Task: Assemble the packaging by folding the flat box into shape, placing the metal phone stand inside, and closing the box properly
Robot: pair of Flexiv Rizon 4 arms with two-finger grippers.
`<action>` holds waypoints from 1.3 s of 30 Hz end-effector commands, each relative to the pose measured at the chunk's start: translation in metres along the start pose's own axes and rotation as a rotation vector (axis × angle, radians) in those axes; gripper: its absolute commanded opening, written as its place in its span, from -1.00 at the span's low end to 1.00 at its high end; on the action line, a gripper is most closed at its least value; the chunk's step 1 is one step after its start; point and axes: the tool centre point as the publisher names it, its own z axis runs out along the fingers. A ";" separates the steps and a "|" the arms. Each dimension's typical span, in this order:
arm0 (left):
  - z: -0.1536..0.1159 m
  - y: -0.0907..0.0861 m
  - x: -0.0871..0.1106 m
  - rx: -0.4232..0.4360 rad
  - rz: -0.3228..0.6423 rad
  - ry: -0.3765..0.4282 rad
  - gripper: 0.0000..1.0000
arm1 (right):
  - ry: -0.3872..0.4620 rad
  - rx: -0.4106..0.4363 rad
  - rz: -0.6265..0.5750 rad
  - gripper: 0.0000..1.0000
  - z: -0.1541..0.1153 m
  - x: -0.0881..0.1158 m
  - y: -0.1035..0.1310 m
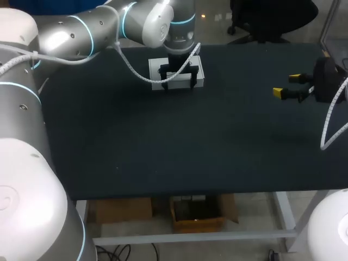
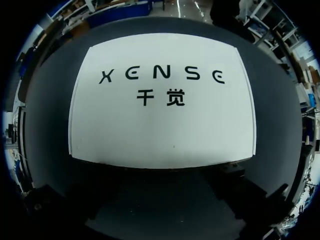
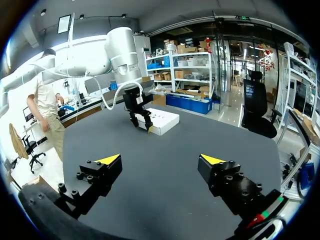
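The left gripper (image 1: 179,86), fingers spread, stands over the near side of the white box (image 1: 197,69) at the middle of the table's (image 1: 163,157) far edge, while the right gripper (image 1: 288,85), fingers wide apart and holding nothing, hovers near the right edge.

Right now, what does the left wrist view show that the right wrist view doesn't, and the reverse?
Only the left wrist view: the printed top of the box, seen close from above, filling most of the view. Only the right wrist view: the right arm's fingers, apart and empty, and the left arm standing over the box. Both: the white box lying on the black table.
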 end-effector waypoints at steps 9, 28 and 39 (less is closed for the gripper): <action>-0.013 0.021 -0.008 0.001 0.039 0.033 1.00 | 0.003 -0.003 0.000 1.00 -0.001 0.000 -0.001; -0.088 0.180 -0.079 0.433 0.210 0.189 1.00 | 0.003 -0.003 0.000 1.00 -0.001 0.000 -0.001; -0.103 0.217 -0.106 0.570 0.266 0.309 1.00 | 0.003 -0.003 0.000 1.00 -0.001 0.000 -0.001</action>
